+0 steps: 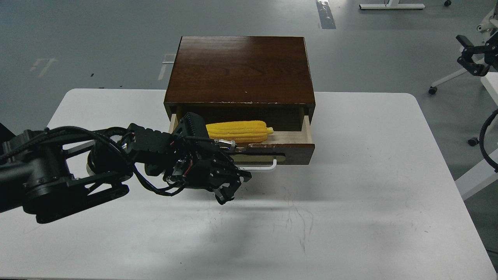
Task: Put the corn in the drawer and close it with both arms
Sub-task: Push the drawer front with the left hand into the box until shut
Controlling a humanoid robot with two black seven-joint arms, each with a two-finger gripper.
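Note:
The yellow corn (238,131) lies lengthwise inside the open drawer (297,152), on its pale wood floor, thick end to the right. The drawer is pulled out of the dark brown cabinet (241,66), and its white bar handle (266,168) shows at the front. My left gripper (230,187) hangs just above the table in front of the drawer's left half, with its fingers apart and empty. My left arm hides the drawer's left front. My right gripper (467,52) is raised far off at the right edge, away from the table, with its fingers apart.
The cabinet stands at the back middle of the white table (350,217). Grey floor lies beyond, with white stand legs and castors (432,90) at the right. A black cable (484,136) loops at the right edge.

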